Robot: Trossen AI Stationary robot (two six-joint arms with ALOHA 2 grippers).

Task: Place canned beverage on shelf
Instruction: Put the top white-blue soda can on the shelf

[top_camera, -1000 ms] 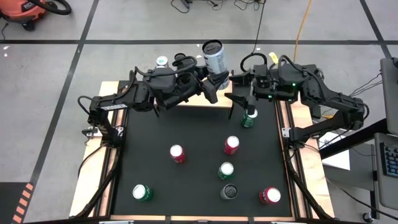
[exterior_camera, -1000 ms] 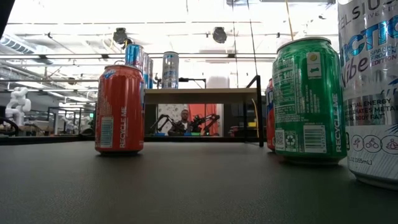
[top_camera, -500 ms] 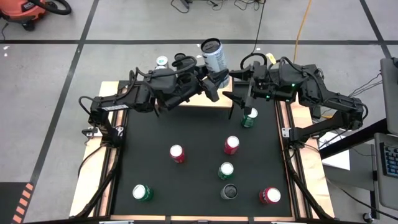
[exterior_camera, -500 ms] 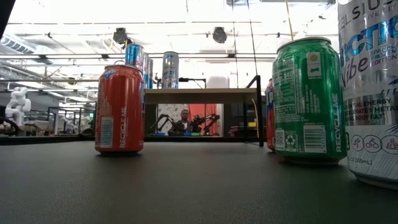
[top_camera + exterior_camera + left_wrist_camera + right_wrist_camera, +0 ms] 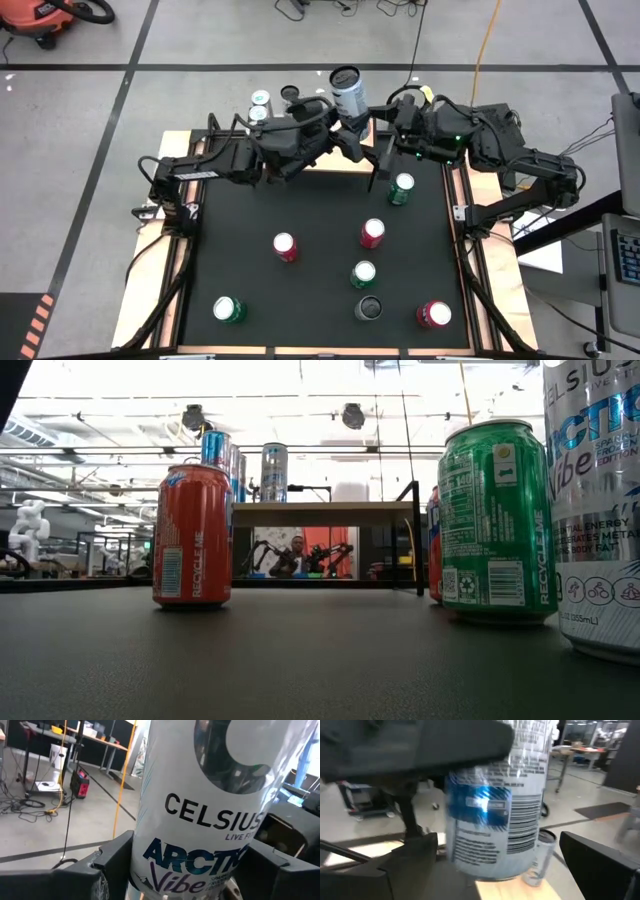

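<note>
- Right now the silver can (image 5: 346, 90) is held above the far edge of the table, over the right half of the shelf (image 5: 325, 160), clamped at its lower body by the left gripper (image 5: 349, 128); the left wrist view shows both dark fingers (image 5: 112, 865) pressed against its sides.
- It leans slightly in the high view, so if let go like this it may land on its rim and topple.
- Two silver cans (image 5: 260, 99) and a dark can (image 5: 291, 94) already stand on the shelf just to the left; a sideways drift on the way down could knock them over or off the far edge.
- The right gripper (image 5: 383, 140) sits just beside the held can with its jaws spread wide and nothing between them; the right wrist view shows the can close in front of its fingers (image 5: 600, 865). Any move by either arm risks a bump that twists the can in the grip.
- Below it stands a green can (image 5: 401, 187) near the shelf's black leg, which the right arm could clip as it pulls away.
- Six other cans lie well apart on the black tabletop (image 5: 320, 290), out of harm's way.
</note>
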